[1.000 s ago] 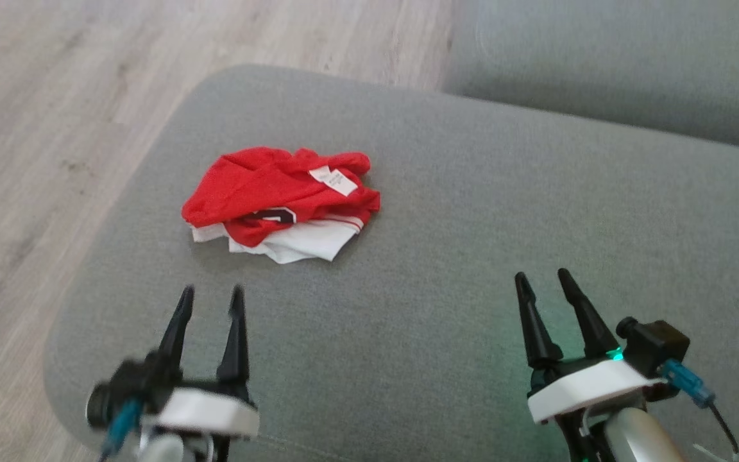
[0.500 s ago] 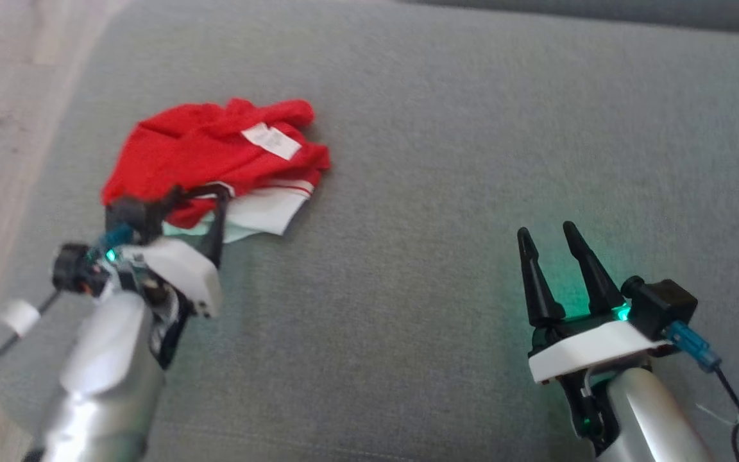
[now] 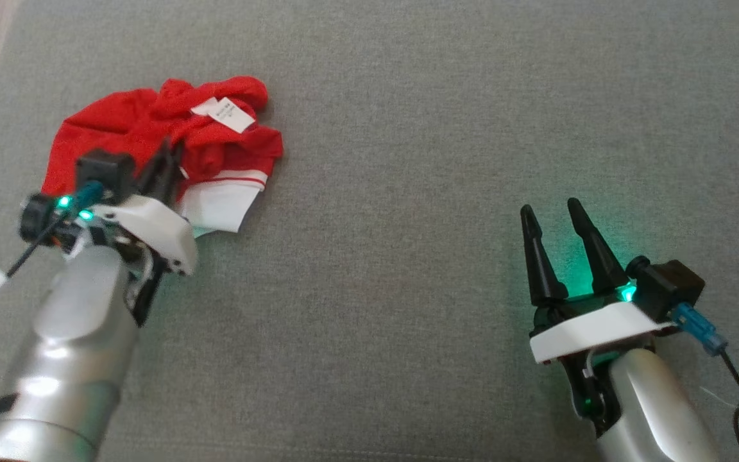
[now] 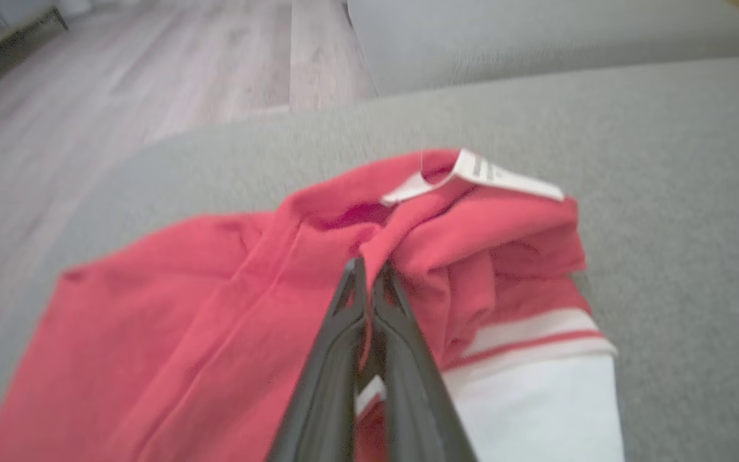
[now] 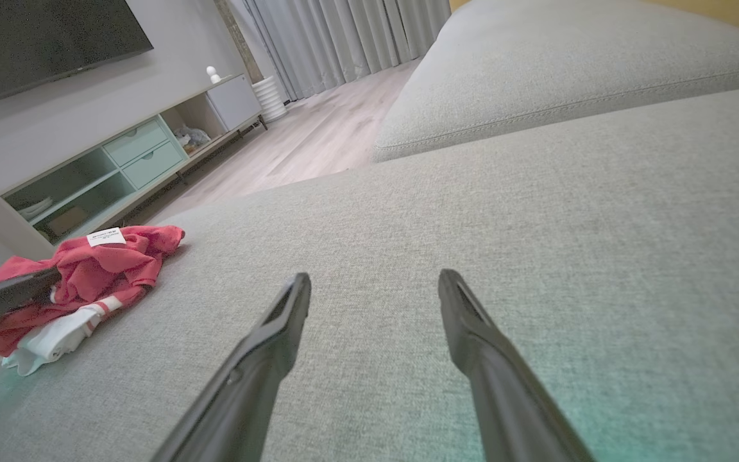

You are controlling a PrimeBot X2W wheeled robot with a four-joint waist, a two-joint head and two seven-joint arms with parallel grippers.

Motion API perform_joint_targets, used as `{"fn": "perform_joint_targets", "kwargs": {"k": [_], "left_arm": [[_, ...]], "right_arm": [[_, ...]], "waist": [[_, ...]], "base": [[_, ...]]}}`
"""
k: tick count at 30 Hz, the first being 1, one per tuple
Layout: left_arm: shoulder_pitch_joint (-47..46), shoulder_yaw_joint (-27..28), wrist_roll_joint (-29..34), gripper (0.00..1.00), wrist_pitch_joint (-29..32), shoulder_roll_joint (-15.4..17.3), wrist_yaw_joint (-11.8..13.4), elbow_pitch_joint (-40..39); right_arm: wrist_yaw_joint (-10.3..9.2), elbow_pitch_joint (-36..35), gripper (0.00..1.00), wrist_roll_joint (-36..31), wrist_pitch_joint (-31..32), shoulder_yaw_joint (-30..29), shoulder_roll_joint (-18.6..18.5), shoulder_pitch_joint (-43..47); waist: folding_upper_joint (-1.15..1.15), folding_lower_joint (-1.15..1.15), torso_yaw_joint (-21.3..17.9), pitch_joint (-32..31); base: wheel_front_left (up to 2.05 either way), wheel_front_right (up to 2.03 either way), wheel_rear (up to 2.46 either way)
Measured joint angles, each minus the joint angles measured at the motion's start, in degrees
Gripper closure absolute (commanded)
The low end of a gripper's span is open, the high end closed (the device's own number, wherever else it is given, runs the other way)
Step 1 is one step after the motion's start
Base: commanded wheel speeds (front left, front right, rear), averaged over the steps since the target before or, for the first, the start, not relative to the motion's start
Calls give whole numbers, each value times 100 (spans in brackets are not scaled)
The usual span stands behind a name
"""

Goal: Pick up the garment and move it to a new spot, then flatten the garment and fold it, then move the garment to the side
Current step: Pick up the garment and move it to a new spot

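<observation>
At upper left, the left gripper (image 3: 165,154) pinches a fold, seemingly mid-pile, of the soft, light garment (image 3: 106,128); the right gripper (image 3: 550,208) gapes.

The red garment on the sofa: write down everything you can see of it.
The red garment is a crumpled piece of soft-looking knit fabric, with a white panel edged by a thin red stripe and a white label lying on top. It sits bunched on the grey sofa cushion, towards the cushion's left end. The left gripper is shut, pinching a raised red fold just below the label.
</observation>
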Motion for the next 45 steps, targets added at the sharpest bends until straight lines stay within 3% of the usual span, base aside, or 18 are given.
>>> {"fn": "perform_joint_targets", "kwargs": {"k": [7,14,18,24,28,29,30,33,36,41,45], "left_arm": [[-220,-215,242,100,-917,335,0,-445],[-219,-598,420,100,-1006,684,0,-2287],[-210,-1089,419,100,-1029,813,0,-3147],[-236,-1841,285,100,-1034,754,0,-3746],[-433,-2387,81,100,-1033,413,0,-3749],[-482,-2473,-111,58,-1020,261,0,-3661],[-483,-2539,-433,0,-924,118,0,-3539],[-486,-2846,-710,0,-901,-145,0,-3264],[-583,-2930,-737,0,-935,-180,0,-3005],[-678,-2749,-748,0,-1005,-132,30,-2799],[-655,-2409,-750,0,-1026,121,148,-2773]], "right_arm": [[0,134,0,102,-26,49,0,1],[0,213,0,276,-52,93,0,-1],[0,225,0,357,-53,159,1,-5],[0,135,0,369,-67,192,0,-32],[0,63,0,421,-67,177,0,-90],[0,55,0,421,-67,166,1,-91],[0,55,0,420,-67,159,1,-90],[0,45,0,421,-67,122,-1,-87],[0,32,0,421,-67,121,2,-88],[0,20,0,421,-67,87,0,-88],[0,18,0,420,-68,60,0,-83]], "waist": [[0,-2,-89,-255],[0,-2,-322,-530],[0,-2,-545,-617],[0,-2,-976,-644],[0,-2,-1268,-580],[0,-1,-1336,-557],[0,-1,-1403,-538],[0,-2,-1530,-446],[0,1,-1554,-353],[0,0,-1367,-384],[0,-1,-1175,-498]], "base": [[0,0,0],[0,0,0],[0,0,0],[0,0,0],[0,0,0],[0,0,0],[0,0,0],[0,0,0],[0,0,0],[0,0,0],[0,0,0]]}}
